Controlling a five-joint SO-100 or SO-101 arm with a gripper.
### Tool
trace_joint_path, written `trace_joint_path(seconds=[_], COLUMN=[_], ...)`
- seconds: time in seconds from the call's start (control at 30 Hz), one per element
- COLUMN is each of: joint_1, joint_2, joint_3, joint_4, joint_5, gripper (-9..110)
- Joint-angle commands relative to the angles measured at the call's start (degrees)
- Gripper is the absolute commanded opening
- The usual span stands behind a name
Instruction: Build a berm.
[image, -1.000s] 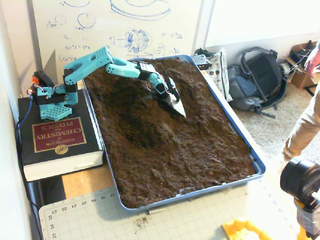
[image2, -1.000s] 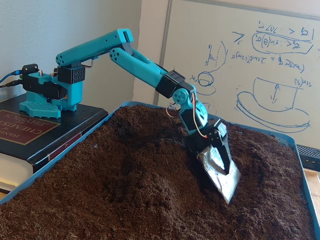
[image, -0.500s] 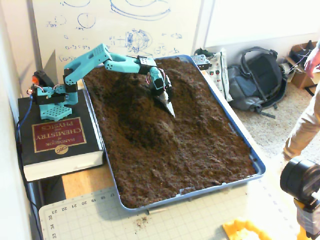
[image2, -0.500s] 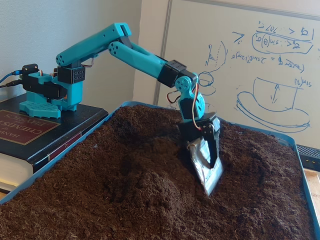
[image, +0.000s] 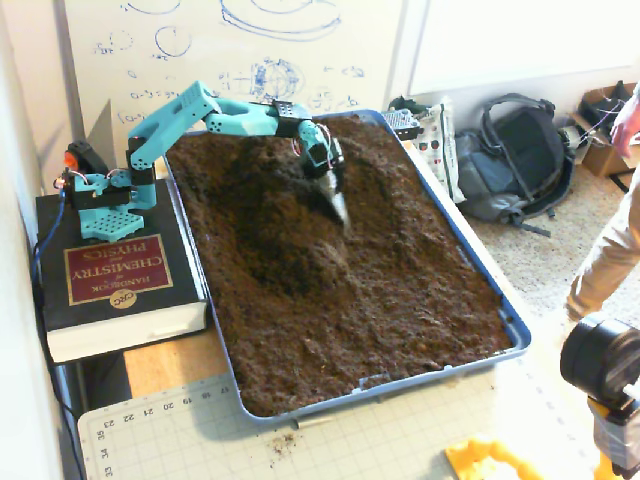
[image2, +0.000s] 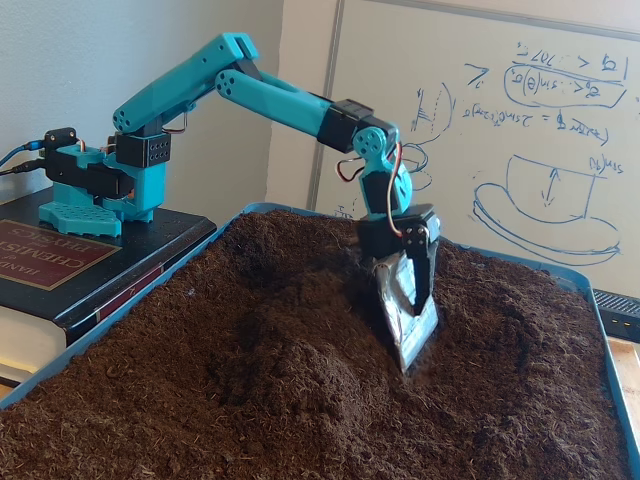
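Beside the teal end effector, jaw state indiscernible, the dark brown crumbly soil berm is seen toward the arm's base.

Teal arm reaches out, wrist bent down, pincer pointing downward

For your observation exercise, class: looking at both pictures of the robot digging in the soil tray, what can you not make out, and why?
- The hand: foil-like wrap hides its fingers, so open or shut is unclear in both fixed views.
- Its tip: blurred in a fixed view, so soil contact is uncertain.
- The berm: cut off by the bottom edge in a fixed view.
- The book: title cut by the left edge.
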Motion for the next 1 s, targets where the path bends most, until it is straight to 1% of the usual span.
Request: trace_joint_path(seconds=[0.0,0.07,0.17,0.33,0.63,0.8,0.97], joint_1=[-1.5,-2.4,-3.1,-4.1,-9.6,-11.3,-11.3], joint_2=[9.7,8.4,5.5,0.0,-8.1,-12.5,-17.5], joint_3=[-1.7,-1.2,-1.1,-1.1,-1.7,-2.1,-1.2], joint_4=[-13.4,-21.8,-31.1,-40.1,-49.4,-52.0,-51.8], joint_5=[1.4,1.4,0.7,0.4,0.4,0.4,0.4], gripper=[1,1,1,1,1,1,1])
